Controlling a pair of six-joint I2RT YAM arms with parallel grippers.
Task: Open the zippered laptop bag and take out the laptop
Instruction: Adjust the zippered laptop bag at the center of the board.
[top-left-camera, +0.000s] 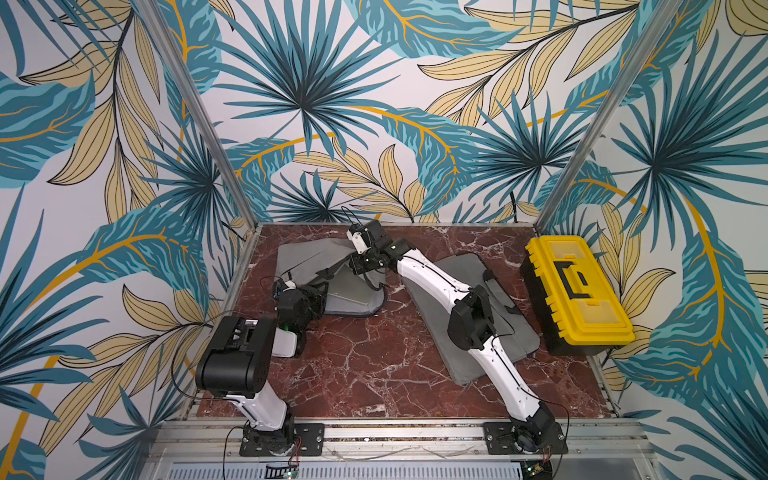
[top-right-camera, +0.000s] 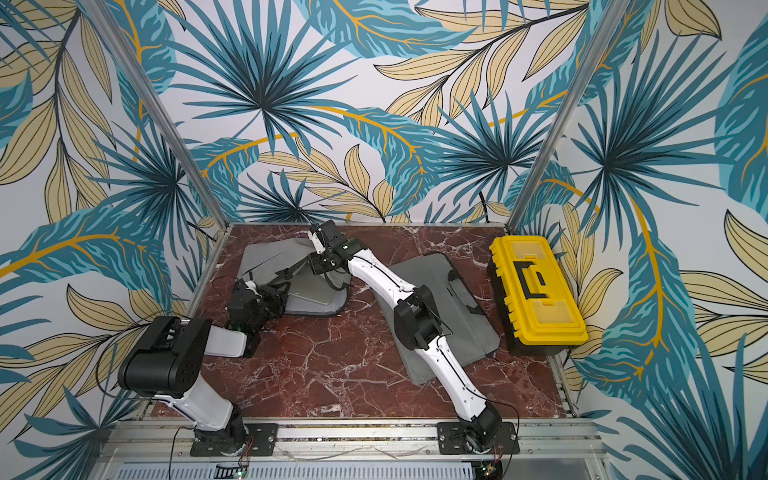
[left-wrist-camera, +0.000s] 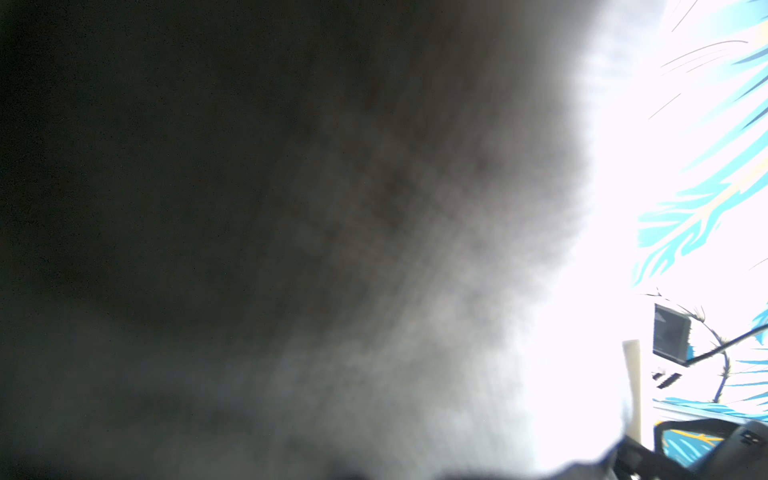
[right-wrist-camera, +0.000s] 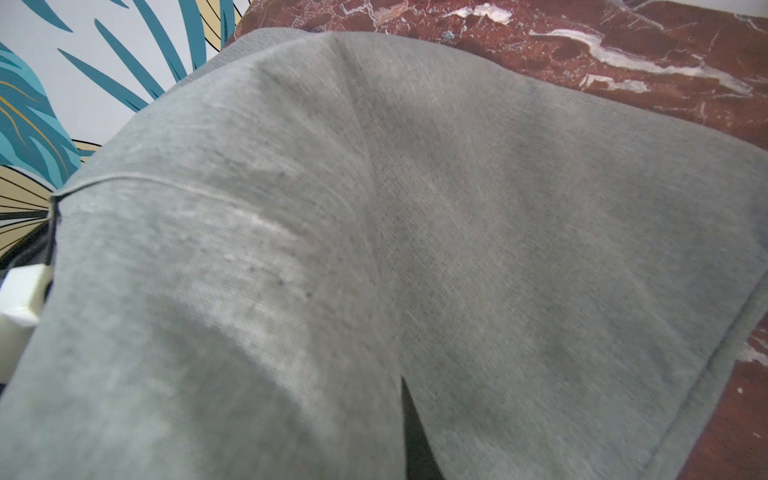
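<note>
Grey laptop bag, far left — flap clenched and held raised by right gripper so left gripper can reach laptop; its grip: cannot tell.

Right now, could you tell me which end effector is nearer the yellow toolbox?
Right. The right end effector holds the gray laptop bag's flap, left of the yellow toolbox; the left end effector is farther left, at the bag's near edge.

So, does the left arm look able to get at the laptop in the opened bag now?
Probably yes. The right gripper holds the laptop bag's flap lifted, so part of the laptop lies exposed, and the left gripper sits at its edge. Whether it grips the laptop, I cannot tell.
</note>
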